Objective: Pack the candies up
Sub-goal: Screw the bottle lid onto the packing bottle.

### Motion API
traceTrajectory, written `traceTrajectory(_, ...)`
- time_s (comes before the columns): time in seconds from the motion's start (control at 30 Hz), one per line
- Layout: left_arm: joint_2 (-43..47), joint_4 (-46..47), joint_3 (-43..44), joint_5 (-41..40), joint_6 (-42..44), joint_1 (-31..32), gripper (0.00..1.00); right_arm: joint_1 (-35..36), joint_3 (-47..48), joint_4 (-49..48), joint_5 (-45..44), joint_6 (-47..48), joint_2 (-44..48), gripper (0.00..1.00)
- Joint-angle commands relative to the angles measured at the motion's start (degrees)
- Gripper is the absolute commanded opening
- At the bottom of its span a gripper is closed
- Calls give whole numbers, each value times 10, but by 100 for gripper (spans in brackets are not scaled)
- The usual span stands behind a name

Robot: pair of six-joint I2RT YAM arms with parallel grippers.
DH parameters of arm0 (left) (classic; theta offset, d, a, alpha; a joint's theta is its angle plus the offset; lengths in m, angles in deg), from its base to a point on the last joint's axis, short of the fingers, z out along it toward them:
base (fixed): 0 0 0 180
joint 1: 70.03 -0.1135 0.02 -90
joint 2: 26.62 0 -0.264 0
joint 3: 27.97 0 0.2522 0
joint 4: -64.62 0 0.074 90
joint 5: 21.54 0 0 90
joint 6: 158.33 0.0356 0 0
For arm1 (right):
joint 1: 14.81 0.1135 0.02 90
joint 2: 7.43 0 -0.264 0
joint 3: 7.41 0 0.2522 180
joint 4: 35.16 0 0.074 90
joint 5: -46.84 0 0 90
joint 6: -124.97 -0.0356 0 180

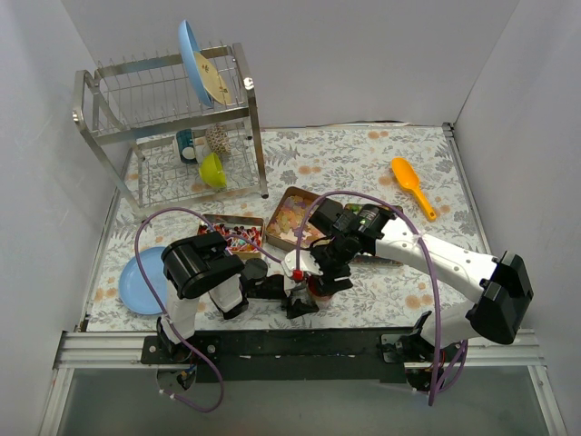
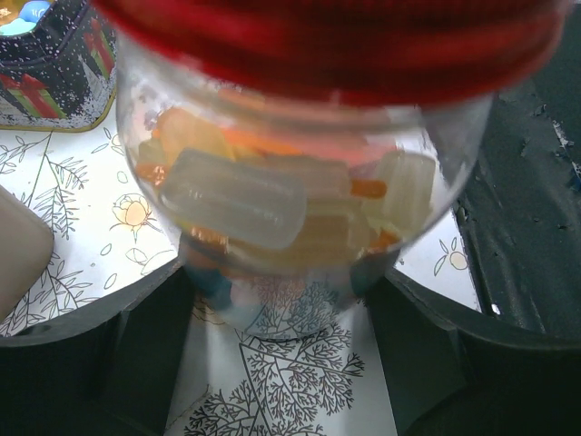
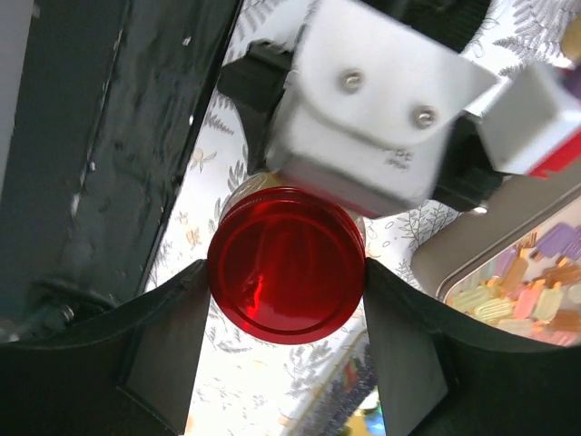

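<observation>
A clear jar (image 2: 290, 209) part full of pale orange-yellow candies (image 2: 236, 195) stands on the patterned table near the front edge. My left gripper (image 2: 286, 336) is shut on the jar's lower body, a finger against each side. A round red lid (image 3: 286, 263) sits on the jar's mouth. From above, my right gripper (image 3: 286, 272) is shut on the lid, both fingers touching its rim. In the top view the lid (image 1: 297, 272) shows between the two grippers. Behind stand open tins, one of pale candies (image 1: 292, 218) and one of wrapped candies (image 1: 231, 234).
An orange scoop (image 1: 413, 186) lies at the back right. A metal dish rack (image 1: 172, 118) with plates and a green cup stands at the back left. A blue plate (image 1: 145, 280) lies at the left edge. A decorated tin (image 2: 54, 64) stands close beside the jar.
</observation>
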Motion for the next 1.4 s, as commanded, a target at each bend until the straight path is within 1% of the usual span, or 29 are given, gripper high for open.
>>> traceTrajectory(0.0,-19,-80,-9,-41,11,-3,0,4,-36,5,-7,-152,9,43)
traceTrajectory(0.23,-14,-74,-14,-55,12,-3,0,2,-60,0,-48,-221,43,40)
traceTrajectory(0.3,-11,-77,-15,-57,14,-4,0,1,-71,-1,-52,-232,46,38)
traceTrajectory(0.33,-10,-80,-14,-58,14,-3,0,1,-75,-4,-64,-238,48,33)
traceTrajectory(0.37,-7,-82,-14,-57,14,-4,0,1,-78,-8,-72,-245,49,31)
traceTrajectory(0.43,-5,-87,-14,-55,14,-4,0,0,-80,-15,-95,-257,50,32)
traceTrajectory(0.5,-3,-92,-12,-52,15,-3,0,-1,-73,-17,-109,-261,48,38)
traceTrajectory(0.53,-4,-94,-12,-46,15,-4,0,-1,-63,-15,-126,-264,48,54)
traceTrajectory(0.6,-6,-95,-10,-42,14,-4,0,-2,-50,-17,-152,-270,47,77)
traceTrajectory(0.63,-6,-95,-10,-36,14,-4,0,-3,-32,-14,-170,-270,45,98)
traceTrajectory(0.83,-9,-98,-8,-30,10,-4,0,-10,30,49,-144,-248,55,98)
traceTrajectory(0.93,-8,-101,-7,-25,9,-3,0,-64,43,27,-75,-274,86,98)
traceTrajectory(0.97,-10,-102,-5,-24,9,-4,0,-98,43,21,-66,-292,90,98)
traceTrajectory(1.0,-10,-102,-5,-23,8,-3,0,-112,44,24,-57,-323,84,98)
traceTrajectory(1.07,-12,-103,-4,-23,7,-4,0,-137,55,49,-17,-323,64,98)
traceTrajectory(1.13,-14,-105,-3,-23,8,-3,0,-150,91,94,38,-282,30,98)
traceTrajectory(1.2,-14,-106,-3,-23,8,-3,0,-153,116,112,62,-234,19,98)
traceTrajectory(1.23,-14,-107,-2,-23,8,-3,0,-153,132,120,68,-180,19,98)
traceTrajectory(1.33,-19,-109,1,-22,7,-3,0,-148,140,131,45,-97,12,98)
traceTrajectory(1.37,-21,-109,1,-21,8,-4,0,-146,140,148,39,-33,10,98)
